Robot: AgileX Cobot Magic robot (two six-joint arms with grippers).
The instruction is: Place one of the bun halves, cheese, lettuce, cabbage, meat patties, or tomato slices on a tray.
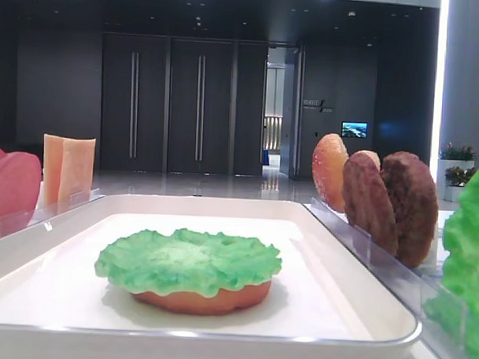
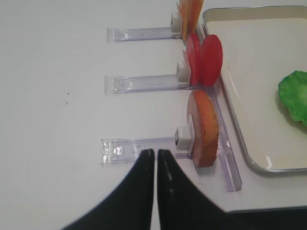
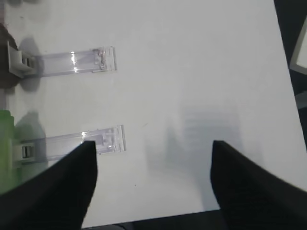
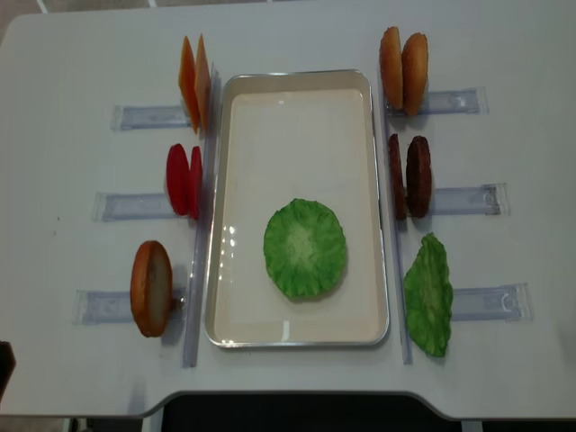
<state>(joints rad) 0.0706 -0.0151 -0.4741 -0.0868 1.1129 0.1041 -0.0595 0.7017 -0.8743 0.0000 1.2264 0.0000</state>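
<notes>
Lettuce sits on a bun mid-tray. Left gripper closed, empty; right gripper wide open, empty. Patties upright in rack: prob. stiff, grainy, light; pinch across faces near top edge.

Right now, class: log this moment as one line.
tray: bun half under lettuce | left gripper: shut, empty | right gripper: open, empty

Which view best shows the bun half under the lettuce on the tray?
The low exterior high view: the bun half peeks out beneath the lettuce. The overhead exterior view shows only lettuce hiding it, the left wrist view just a lettuce edge, and the right wrist view neither.
</notes>
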